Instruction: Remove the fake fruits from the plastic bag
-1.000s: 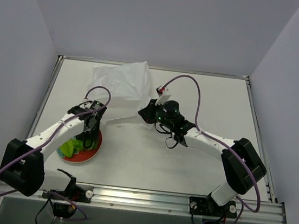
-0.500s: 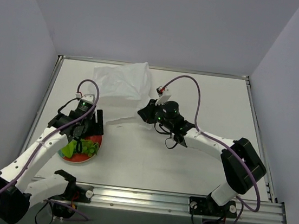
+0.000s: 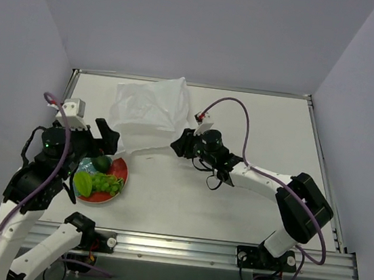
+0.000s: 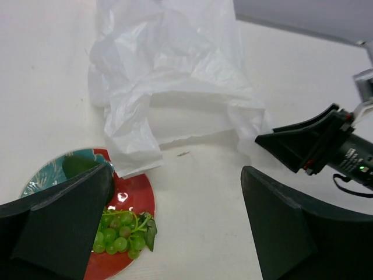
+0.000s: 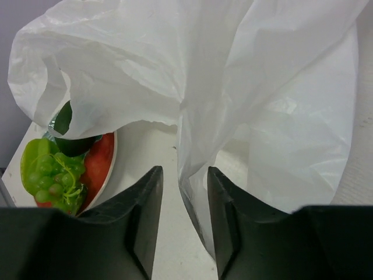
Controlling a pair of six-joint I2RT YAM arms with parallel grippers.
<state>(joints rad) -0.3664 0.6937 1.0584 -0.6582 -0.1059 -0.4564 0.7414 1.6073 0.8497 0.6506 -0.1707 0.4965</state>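
The fake fruits lie on a red-rimmed plate [image 3: 120, 173]: a dark green round one [image 3: 102, 164], a yellow-green oval one [image 3: 83, 182] and a grape bunch [image 3: 108, 183]. The grape bunch [image 4: 119, 233] also shows in the left wrist view. The white plastic bag [image 3: 148, 111] lies crumpled behind the plate, its near edge overlapping the plate rim. My left gripper [image 3: 97, 156] hovers above the plate, open wide and empty. My right gripper [image 3: 180, 142] is at the bag's right corner. Its jaws stand apart with a fold of bag film [image 5: 192, 157] hanging loosely between them.
The plate [image 4: 140, 201] sits near the table's front left. Grey walls close in the table on three sides, and a metal rail [image 3: 228, 251] runs along the near edge. The right arm [image 3: 264, 177] stretches across the table's right half.
My left arm has lifted off the plate and drawn back to the left while opening wide, uncovering the fruits. My right gripper has gone from shut on the bag's edge to open.
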